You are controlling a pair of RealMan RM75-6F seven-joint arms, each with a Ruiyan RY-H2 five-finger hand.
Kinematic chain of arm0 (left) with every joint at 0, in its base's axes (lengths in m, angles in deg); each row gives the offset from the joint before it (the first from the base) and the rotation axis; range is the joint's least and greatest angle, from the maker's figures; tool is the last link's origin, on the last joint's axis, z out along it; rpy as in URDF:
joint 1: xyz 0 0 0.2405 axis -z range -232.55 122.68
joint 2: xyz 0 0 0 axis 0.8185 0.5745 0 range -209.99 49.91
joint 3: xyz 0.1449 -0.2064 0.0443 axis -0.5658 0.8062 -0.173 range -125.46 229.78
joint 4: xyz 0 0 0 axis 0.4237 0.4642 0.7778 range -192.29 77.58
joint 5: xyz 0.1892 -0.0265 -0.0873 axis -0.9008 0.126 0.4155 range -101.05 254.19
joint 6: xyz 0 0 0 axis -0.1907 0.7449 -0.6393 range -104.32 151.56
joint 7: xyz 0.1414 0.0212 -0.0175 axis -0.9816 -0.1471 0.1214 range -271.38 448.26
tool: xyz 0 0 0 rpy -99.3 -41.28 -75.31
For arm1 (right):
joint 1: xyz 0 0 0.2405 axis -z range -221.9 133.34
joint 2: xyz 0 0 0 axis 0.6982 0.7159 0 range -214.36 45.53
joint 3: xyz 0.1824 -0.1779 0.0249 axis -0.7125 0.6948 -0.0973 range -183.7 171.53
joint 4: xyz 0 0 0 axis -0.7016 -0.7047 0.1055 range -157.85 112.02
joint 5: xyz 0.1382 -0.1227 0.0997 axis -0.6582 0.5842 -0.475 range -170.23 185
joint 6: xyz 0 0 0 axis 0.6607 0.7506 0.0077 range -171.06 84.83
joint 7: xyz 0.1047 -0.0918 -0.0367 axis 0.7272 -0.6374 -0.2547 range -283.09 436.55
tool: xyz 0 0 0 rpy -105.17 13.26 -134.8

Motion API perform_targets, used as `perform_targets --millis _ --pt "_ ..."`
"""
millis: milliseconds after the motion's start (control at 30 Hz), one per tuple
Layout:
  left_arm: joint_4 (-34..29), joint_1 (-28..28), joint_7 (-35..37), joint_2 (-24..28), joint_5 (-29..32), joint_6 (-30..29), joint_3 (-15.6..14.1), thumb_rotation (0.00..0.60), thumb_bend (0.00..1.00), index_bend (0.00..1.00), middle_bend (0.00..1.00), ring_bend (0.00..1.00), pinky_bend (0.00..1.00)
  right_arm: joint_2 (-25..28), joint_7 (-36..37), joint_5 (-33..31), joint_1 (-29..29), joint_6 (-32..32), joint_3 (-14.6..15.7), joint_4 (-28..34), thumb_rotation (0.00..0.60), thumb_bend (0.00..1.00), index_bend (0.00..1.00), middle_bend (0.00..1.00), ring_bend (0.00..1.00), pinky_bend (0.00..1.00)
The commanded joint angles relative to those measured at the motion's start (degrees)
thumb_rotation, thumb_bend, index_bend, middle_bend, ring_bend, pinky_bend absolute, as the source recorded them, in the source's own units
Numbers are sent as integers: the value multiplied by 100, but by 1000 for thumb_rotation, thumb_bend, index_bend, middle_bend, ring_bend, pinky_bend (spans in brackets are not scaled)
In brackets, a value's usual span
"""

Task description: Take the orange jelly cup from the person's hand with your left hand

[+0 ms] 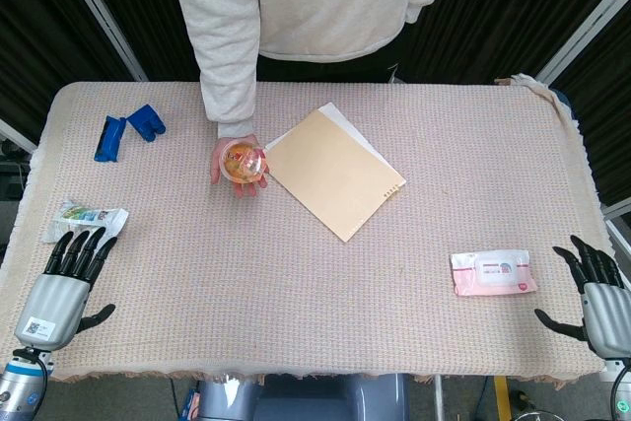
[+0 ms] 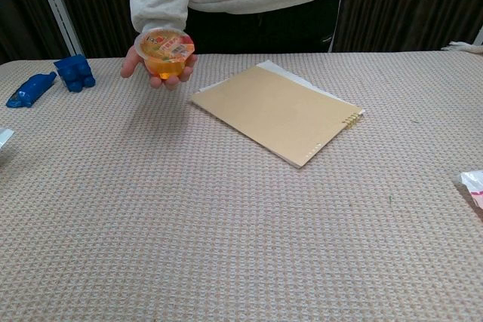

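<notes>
A person in a pale sweatshirt stands at the far side and holds out an orange jelly cup (image 1: 242,159) (image 2: 165,52) on an upturned palm (image 1: 237,177) above the table's back left. My left hand (image 1: 65,283) hovers at the near left edge with its fingers spread, holding nothing, far from the cup. At the near right edge my right hand (image 1: 595,295) also hovers with fingers apart and nothing in it. The chest view shows neither hand.
A tan notebook (image 1: 333,173) (image 2: 276,111) lies diagonally mid-table, right of the cup. Two blue objects (image 1: 128,130) (image 2: 50,79) sit at the back left. A snack packet (image 1: 87,218) lies just ahead of my left hand. A pink wipes pack (image 1: 494,273) lies near my right hand.
</notes>
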Motion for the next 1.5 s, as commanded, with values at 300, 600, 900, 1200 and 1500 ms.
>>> perform_targets --millis 300,600,900,1200,1500 --pt "-33 4 -30 17 8 44 -1 600 0 10 0 0 0 5 7 -7 5 1 2 15 600 74 144 0 0 0" --pt "-488 321 -173 170 440 508 319 600 11 13 0 0 0 -42 -65 -63 -54 -94 -21 15 600 74 143 0 0 0" --pt "-1424 1256 -1055 283 1512 1448 1285 600 101 52 0 0 4 -30 -22 -51 -80 -150 -9 34 600 74 143 0 0 0" --pt "-1704 2655 -2322 -189 3980 2388 2359 600 240 125 0 0 57 -4 54 -70 -117 -246 -2 34 600 73 143 0 0 0" --pt "-1155 4252 -3882 -1030 6342 2034 2929 600 298 169 0 22 138 38 196 -166 -139 -348 -14 32 600 73 143 0 0 0"
